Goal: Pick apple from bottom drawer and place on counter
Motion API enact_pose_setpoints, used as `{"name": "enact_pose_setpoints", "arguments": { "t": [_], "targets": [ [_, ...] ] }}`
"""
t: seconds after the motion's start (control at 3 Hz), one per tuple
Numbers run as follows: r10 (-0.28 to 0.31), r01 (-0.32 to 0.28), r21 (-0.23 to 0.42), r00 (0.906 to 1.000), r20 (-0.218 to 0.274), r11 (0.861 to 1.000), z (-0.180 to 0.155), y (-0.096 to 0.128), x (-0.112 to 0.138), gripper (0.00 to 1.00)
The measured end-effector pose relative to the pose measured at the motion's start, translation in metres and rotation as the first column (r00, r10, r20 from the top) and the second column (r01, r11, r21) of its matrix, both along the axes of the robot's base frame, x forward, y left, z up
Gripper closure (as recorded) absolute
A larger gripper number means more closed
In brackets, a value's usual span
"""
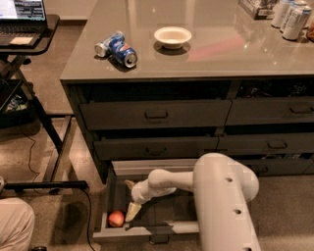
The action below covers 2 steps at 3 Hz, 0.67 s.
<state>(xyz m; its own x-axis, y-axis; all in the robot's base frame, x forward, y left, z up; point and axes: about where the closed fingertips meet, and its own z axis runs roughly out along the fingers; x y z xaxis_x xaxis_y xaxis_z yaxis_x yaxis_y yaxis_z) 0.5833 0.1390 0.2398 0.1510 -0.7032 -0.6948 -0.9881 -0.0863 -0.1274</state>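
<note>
The apple (116, 218) is small and red-orange and lies in the front left corner of the open bottom drawer (147, 230). My gripper (128, 198) is down inside the drawer, just right of and slightly behind the apple. Its pale fingers (132, 211) are spread open with nothing between them, and the nearer one ends close to the apple. The white arm reaches in from the lower right. The glossy grey-brown counter (221, 54) tops the dark drawer cabinet above.
On the counter lie a blue soda can (123, 50) beside a second can (106, 44), a white bowl (172, 36), and several cans at the far right (290, 14). A black laptop desk (29, 34) stands at left. The upper drawers (156, 115) are closed.
</note>
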Motion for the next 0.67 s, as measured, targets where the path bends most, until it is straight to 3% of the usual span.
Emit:
{"name": "enact_pose_setpoints", "arguments": {
  "t": [0.67],
  "targets": [
    [0.038, -0.038, 0.005, 0.9993, -0.003, 0.999, -0.03, 0.033, 0.003, 0.0]
  ]
}}
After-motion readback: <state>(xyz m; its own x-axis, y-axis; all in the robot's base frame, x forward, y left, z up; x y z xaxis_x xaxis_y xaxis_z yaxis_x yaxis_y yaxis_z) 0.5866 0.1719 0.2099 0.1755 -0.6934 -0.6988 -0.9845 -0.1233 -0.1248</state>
